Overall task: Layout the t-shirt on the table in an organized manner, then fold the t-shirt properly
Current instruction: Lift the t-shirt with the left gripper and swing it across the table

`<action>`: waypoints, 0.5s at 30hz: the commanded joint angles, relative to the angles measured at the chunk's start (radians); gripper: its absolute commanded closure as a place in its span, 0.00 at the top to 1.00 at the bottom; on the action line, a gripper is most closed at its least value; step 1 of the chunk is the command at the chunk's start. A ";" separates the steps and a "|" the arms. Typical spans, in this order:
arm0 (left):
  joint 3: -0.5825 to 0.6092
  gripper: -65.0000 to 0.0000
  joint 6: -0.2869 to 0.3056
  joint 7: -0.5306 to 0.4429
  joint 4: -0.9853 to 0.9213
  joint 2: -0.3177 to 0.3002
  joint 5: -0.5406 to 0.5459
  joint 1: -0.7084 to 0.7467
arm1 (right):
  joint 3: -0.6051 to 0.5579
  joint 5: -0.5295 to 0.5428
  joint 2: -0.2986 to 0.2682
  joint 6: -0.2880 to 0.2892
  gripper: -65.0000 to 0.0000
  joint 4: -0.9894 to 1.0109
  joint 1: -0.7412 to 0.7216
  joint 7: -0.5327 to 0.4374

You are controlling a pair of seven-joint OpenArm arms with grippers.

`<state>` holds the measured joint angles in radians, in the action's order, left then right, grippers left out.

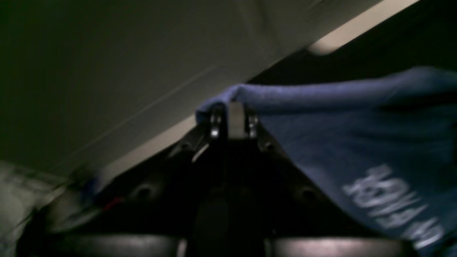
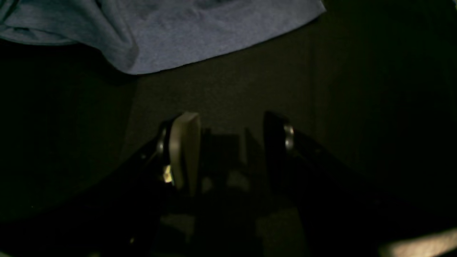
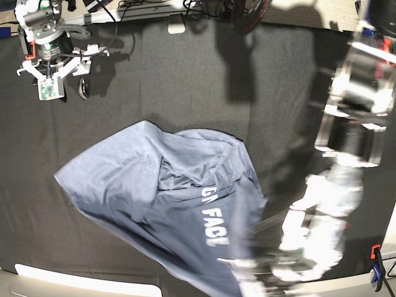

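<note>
The blue-grey t-shirt (image 3: 142,198) lies bunched on the black table (image 3: 185,80), white lettering (image 3: 213,226) facing up. My left gripper (image 1: 234,107) is shut on a fold of the t-shirt's (image 1: 357,125) edge and holds it lifted off the cloth. In the base view that arm is a blur at the lower right, with the left gripper (image 3: 260,266) at the shirt's near corner. My right gripper (image 2: 230,121) stands open over bare table (image 2: 232,89) with nothing between its fingers. The t-shirt's hem (image 2: 196,32) lies a little ahead of it. In the base view the right gripper (image 3: 65,83) sits at the far left.
An orange-and-blue clamp (image 3: 375,272) grips the table's near right corner. Cables and a white block (image 3: 176,25) lie along the far edge. A pale strip (image 3: 80,281) marks the near edge at the left.
</note>
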<state>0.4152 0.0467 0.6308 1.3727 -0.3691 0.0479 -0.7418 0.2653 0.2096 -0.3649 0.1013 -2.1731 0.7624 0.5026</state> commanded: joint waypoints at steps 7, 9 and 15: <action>-0.011 0.00 -0.070 -0.048 0.016 -0.297 -0.008 0.014 | 0.008 -0.001 -0.010 -0.002 0.44 -0.017 -0.002 -0.024; -0.022 0.00 -0.086 -0.056 0.014 -0.375 -0.028 0.016 | 0.008 -0.001 -0.009 -0.002 0.44 -0.017 -0.003 -0.025; -0.220 0.00 -0.079 -0.082 0.016 -0.547 0.052 0.007 | 0.008 -0.001 -0.009 -0.002 0.44 -0.017 -0.003 -0.029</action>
<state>0.2039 -0.0181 0.5766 1.3727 -0.8986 0.1097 -0.7052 0.2649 0.2100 -0.3653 0.1017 -2.1731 0.7589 0.4988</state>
